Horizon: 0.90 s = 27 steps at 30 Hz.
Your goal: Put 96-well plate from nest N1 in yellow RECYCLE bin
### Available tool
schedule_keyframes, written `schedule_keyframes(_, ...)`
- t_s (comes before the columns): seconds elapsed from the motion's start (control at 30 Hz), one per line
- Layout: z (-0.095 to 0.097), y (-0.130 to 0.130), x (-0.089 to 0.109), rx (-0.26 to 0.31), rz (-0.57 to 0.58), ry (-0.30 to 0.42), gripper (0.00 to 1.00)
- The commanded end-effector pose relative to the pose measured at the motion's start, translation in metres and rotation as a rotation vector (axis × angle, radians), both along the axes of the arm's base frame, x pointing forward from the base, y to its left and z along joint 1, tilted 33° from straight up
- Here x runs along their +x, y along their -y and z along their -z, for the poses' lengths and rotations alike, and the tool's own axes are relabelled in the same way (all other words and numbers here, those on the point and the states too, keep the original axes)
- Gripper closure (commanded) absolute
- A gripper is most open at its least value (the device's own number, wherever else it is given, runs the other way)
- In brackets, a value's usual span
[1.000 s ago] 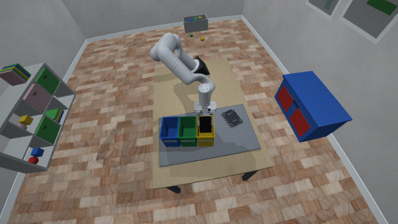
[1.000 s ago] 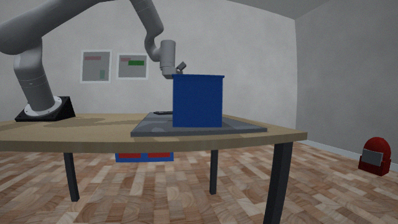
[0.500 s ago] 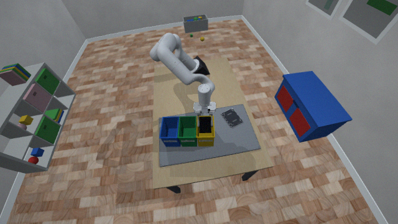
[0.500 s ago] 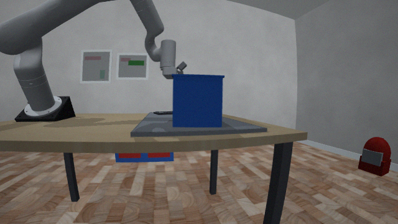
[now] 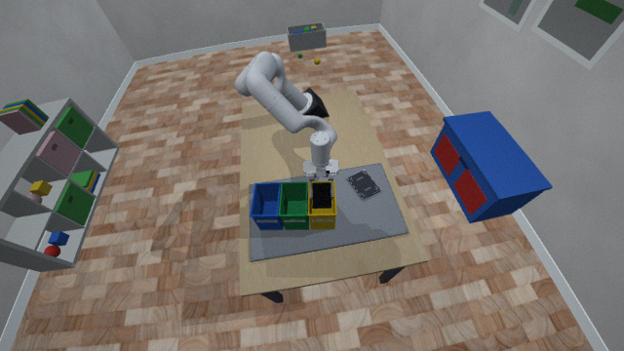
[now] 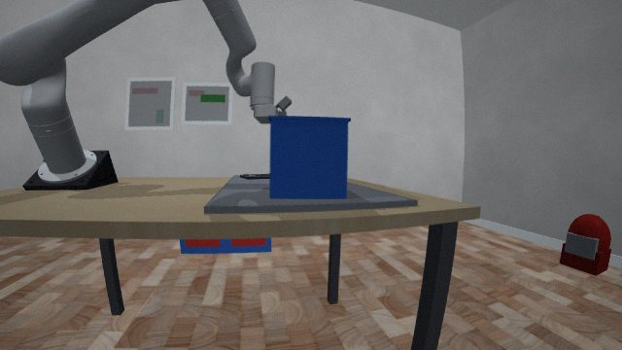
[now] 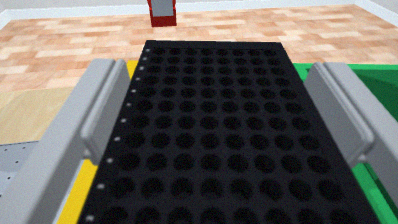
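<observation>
The jaws of my white two-finger gripper (image 5: 322,181) (image 7: 227,112) are clamped on the long sides of the black rectangular 96-well plate (image 5: 322,195) (image 7: 210,112), one grey finger to each side. The exterior view does not show this grip; the wrist view does.

Landmark: the yellow open-topped rectangular bin (image 5: 323,222) (image 7: 80,192). In the top view the plate appears over the mouth of this bin, with its rows of wells facing the wrist camera. I cannot tell whether its lower edge has passed below the rim.

Completed: the plate is out of the dark flat plate nest (image 5: 364,184), which lies beside the yellow bin on the grey mat (image 5: 370,219) (image 6: 311,208) and holds no plate. Transport to the yellow bin is, in my judgement, essentially complete.

Remaining: confirm alignment, lower if required, release the plate, and move clear. None of the release steps is done.

Bin status: the green open-topped rectangular bin (image 5: 294,221) (image 7: 377,200) stands directly beside the yellow bin; the blue open-topped rectangular bin (image 5: 267,222) (image 6: 309,157) stands beyond the green one. All three are upright. Caution: the finger on the green bin's side could catch a rim when I open the jaws, so I would open them gradually and withdraw straight up.
</observation>
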<state>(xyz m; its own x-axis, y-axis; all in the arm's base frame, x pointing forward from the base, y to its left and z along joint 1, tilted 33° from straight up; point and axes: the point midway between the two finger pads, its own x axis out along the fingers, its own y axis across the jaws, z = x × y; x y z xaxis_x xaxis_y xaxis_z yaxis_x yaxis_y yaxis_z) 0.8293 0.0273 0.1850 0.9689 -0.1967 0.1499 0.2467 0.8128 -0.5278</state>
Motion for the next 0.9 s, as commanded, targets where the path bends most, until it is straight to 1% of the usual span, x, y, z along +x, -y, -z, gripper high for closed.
schedule_keyframes(0.0,-0.001,-0.001,0.0,0.0,-0.001,0.002,1.0)
schedule_keyframes(0.13,-0.001,-0.001,0.0,0.0,-0.001,0.002,1.0)
schedule_keyframes(0.87,0.026,0.017,0.001,0.0,-0.001,0.002,1.0)
